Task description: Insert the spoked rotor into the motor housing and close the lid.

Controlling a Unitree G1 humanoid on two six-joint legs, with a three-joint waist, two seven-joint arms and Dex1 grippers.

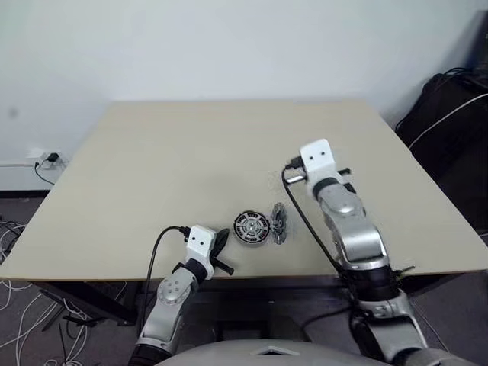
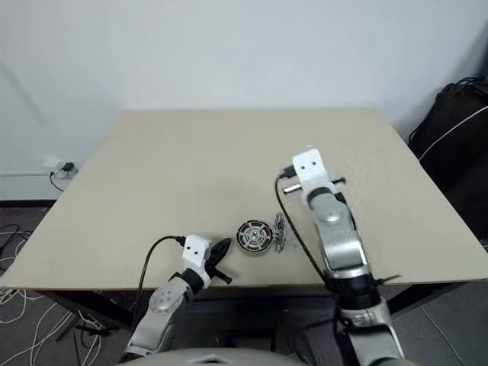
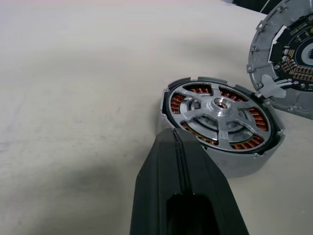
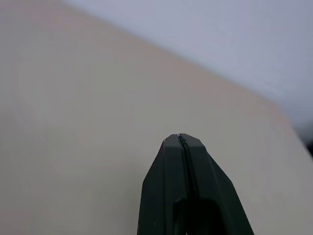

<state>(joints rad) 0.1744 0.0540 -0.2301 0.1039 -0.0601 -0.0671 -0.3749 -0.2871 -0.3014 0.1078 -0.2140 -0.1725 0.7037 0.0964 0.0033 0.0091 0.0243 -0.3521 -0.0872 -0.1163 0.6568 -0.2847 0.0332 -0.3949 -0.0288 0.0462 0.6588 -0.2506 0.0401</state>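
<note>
Left claw (image 3: 175, 134) is seen w/ fingers pressed together, nothing pinched, tips right at the near wall of the housing (image 3: 234, 164); contact can't be confirmed. Right claw (image 4: 180, 138) is likewise pressed together and empty, raised over bare table (image 1: 191, 152), well beyond and to the right of the parts.

Rotor (image 3: 220, 115) is already seated in the housing, just ahead of the left claw: silver spokes and hub are seen w/ copper windings showing between them. Lid (image 3: 288, 58) is not yet on; it is propped on edge, leaning against the housing's far side, inner face turned toward the left claw.

Risks, as judged:
- Lid is balanced on its rim, so a nudge from either claw could tip it flat or roll it off.
- Housing sits near the table's front edge; a push by the left claw could slide it or drop the lid.
- If the lid is lowered off-centre, it may catch on the rim or hub and sit crooked.

Other things: a black bag (image 1: 450, 114) beside the table's right side, cables on the floor at left. Nothing is seen blocking the way between right claw and lid.
</note>
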